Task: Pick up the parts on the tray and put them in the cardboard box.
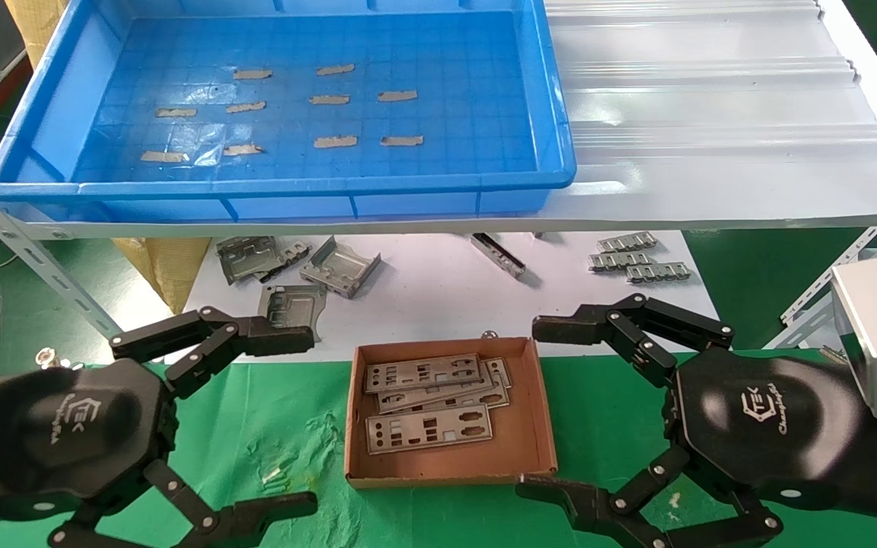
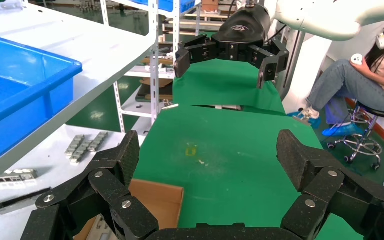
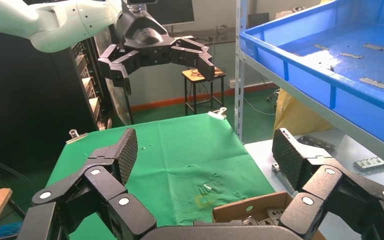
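Note:
The blue tray [image 1: 279, 186] sits on the upper shelf; only bits of brown tape lie on its grid floor. Below it, the small cardboard box [image 1: 446, 463] rests on the green cloth and holds several flat silver plates, the parts [image 1: 427, 430], stacked overlapping. My left gripper [image 1: 310, 420] hangs open just left of the box, with nothing between its fingers [image 2: 130, 150]. My right gripper [image 1: 530, 407] stands open at the box's right side, also empty, its pads [image 3: 285, 152] wide apart. A corner of the box [image 3: 250, 207] with plates shows in the right wrist view.
Bent metal brackets [image 1: 339, 266] and ribbed grey strips [image 1: 636, 259] lie on the white surface behind the box. A white corrugated sheet [image 1: 712, 99] is to the right of the tray. Slotted shelf posts [image 1: 35, 251] flank both arms. A person [image 2: 360, 80] sits beyond the table.

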